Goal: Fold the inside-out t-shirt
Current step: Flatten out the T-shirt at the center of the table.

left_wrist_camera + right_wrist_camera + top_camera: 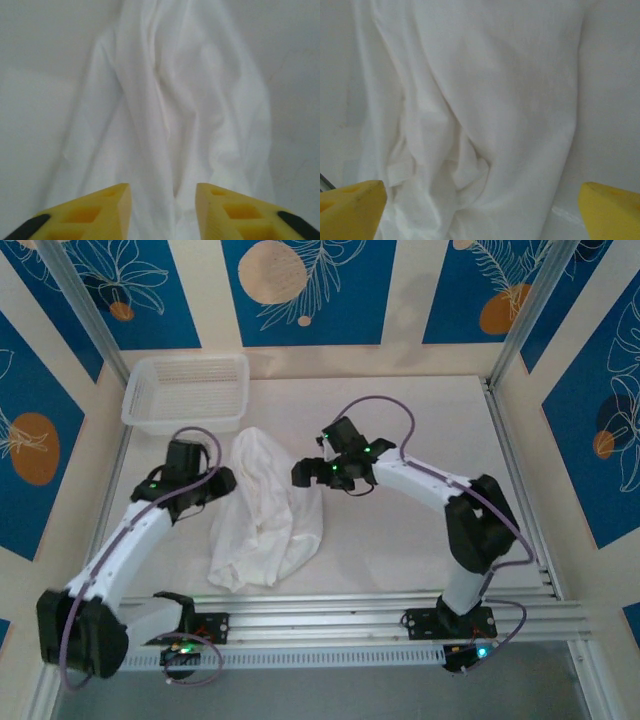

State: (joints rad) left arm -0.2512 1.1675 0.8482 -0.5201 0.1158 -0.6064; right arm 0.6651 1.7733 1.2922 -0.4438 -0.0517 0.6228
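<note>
Bkgd: cream walls w/ blue leaf-print panels and orange discs are boxing in a pale bench (410,540). An aluminium rail (380,615) is running along the near edge, where both arm bases are sitting.

Back-left corner: a white mesh basket (186,392) is standing on the bench, its near-right corner close to the far end of the cloth.

The L arm (130,530) is reaching in from the near-left corner toward ctr. The L tool (224,481) is hovering at the left edge of the t-shirt (265,515). In the L wrist view, the L tool (162,189) is standing partly open. Its yellow fingers (107,210) are parted w/ a clear gap, pointing along the cloth, and nothing is being pinched btwn them.

The t-shirt is lying crumpled on the bench, left of ctr, btwn the two tools. It is bunching narrow at the far end and spreading wider toward the rail, w/ long folds (165,100) running lengthwise. Inside-out or not: can't tell from the plain white cloth.

The R arm (440,485) is bending in from the near-right base. The R tool (306,472) is hanging by the shirt's right edge, far half. In the R wrist view, the R tool (482,192) is gaping wide, one yellow finger (352,205) sitting in each bottom corner, holding nothing. Deeply creased cloth (470,125) is lying ahead of it, w/ bare bench showing along the right side.
</note>
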